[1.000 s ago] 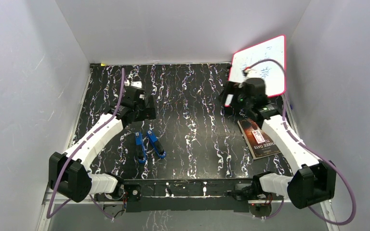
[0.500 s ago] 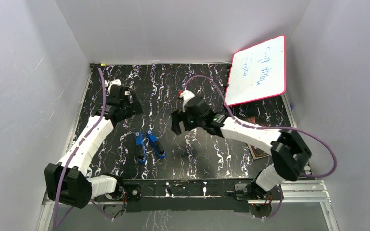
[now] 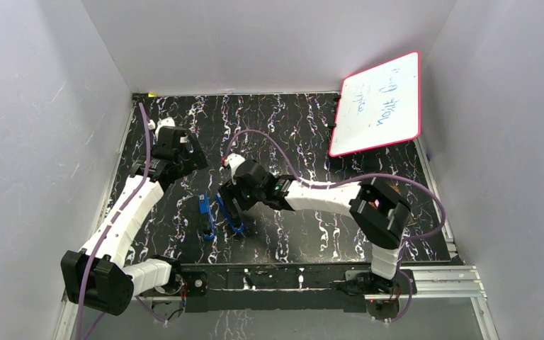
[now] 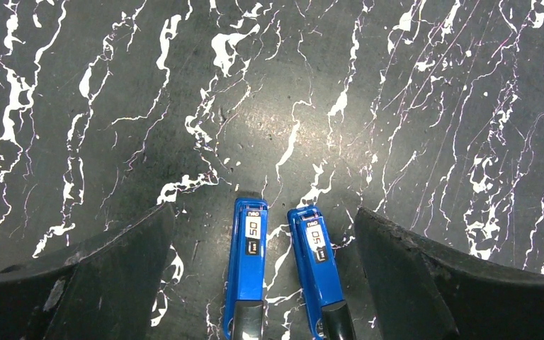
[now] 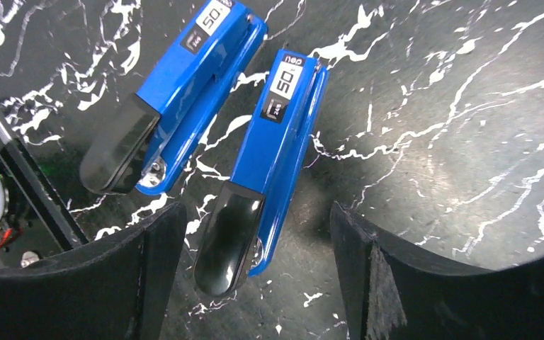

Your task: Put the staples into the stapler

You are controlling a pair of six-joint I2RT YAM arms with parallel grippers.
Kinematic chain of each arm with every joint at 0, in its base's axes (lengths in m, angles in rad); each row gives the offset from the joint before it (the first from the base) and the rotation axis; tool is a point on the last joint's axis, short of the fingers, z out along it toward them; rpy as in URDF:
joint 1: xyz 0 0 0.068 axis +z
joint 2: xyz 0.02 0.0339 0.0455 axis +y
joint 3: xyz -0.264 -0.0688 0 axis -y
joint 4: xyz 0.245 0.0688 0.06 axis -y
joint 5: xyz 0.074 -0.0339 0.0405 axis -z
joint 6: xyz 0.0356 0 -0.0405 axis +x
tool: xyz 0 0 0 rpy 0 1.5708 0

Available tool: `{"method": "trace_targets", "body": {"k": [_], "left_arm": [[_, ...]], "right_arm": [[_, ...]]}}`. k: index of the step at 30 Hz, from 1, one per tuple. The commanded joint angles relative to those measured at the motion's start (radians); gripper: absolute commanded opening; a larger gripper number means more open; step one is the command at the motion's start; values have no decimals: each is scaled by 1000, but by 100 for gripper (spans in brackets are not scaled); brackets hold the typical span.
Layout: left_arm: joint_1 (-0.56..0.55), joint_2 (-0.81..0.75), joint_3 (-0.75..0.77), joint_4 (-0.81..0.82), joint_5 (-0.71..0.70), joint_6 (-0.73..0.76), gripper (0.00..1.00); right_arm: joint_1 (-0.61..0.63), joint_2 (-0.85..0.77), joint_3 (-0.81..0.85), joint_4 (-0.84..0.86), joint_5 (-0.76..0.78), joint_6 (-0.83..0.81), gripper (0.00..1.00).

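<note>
Two blue staplers lie side by side on the black marbled table, the left one and the right one. My right gripper hovers low over the right stapler, open, its jaws standing either side of that stapler's black rear end without touching it. The other stapler lies just beyond. My left gripper is open and empty, behind and left of the pair; both staplers show between its fingers. The staples are out of view.
A red-rimmed whiteboard leans against the back right wall. White walls close in the table on three sides. The black mounting rail runs along the near edge, and a part of it shows in the right wrist view.
My right arm swung from the back right, in front of the whiteboard, across the table to the staplers. My left gripper drew back and to the left, away from them.
</note>
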Motion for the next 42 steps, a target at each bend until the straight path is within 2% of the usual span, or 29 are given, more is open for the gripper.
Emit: {"method": "trace_targets", "body": {"k": [1,14,33,39,42], "left_arm": [[5,-42,-7,-22,-18,-3,98],[6,-53,-26,-20,-15,-5,98],[6,-57,-33,-19,-17,8,98],[5,-57,-26,-17,-10,18,98],[5,-58,-26,-12,-11,21,98]], "right_arm": [[13,51,58,33,-10,1,80],[30,156,113,1,-16,-7,64],[22,74,87,-24,152,-13,16],[-46,10,66,-32,189,-34,2],[-114,-13,49,-33,187,-47,0]]}}
